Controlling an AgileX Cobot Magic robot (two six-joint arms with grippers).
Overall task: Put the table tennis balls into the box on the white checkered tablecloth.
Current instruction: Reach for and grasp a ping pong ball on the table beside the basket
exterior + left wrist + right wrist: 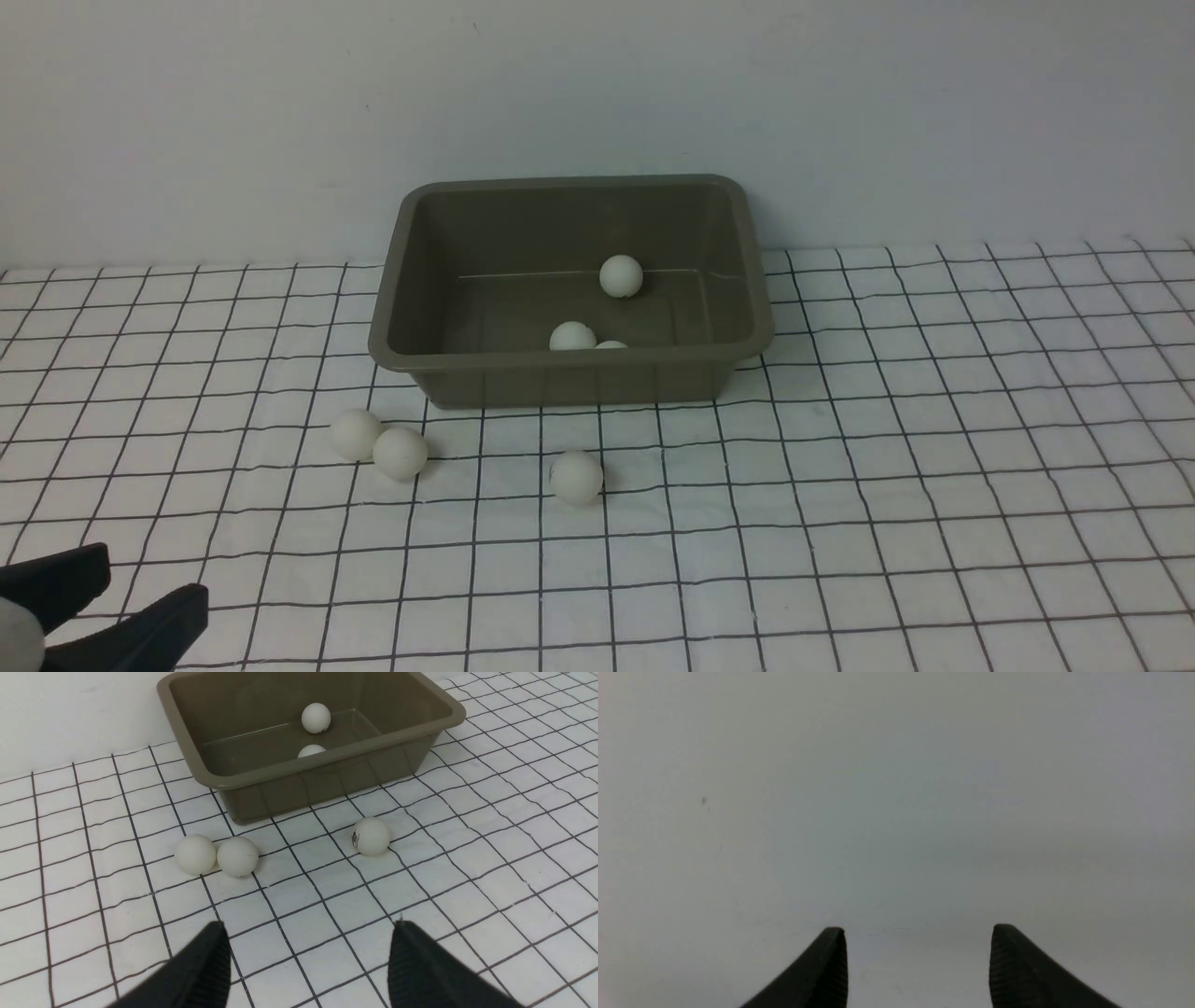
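Table tennis balls lie in two places in the front view. Three sit inside the box: one by the far wall, two low behind the near rim. Three rest on the white checkered tablecloth just in front of the box. The box stands open side up close to the wall, so a ball can be dropped in from above. Your left gripper shows in the near left corner, high over the cloth and well apart from every ball. Your right arm is not in this view.

From the left wrist view, the left gripper has its jaws spread wide with nothing between them. It faces the loose balls, a stance that looks like readiness for a pick. A touching pair lies beside the box's near corner. A lone ball with a dark printed mark sits apart, in front of the box's near wall. The lone ball is probably the easier one, since a finger could nudge the pair apart. Two balls show inside the box.

From the right wrist view, the right gripper has its jaws apart and empty. Only blank pale wall fills the frame, with no ball, box or cloth. You seem to be holding this arm raised, clear of the work.
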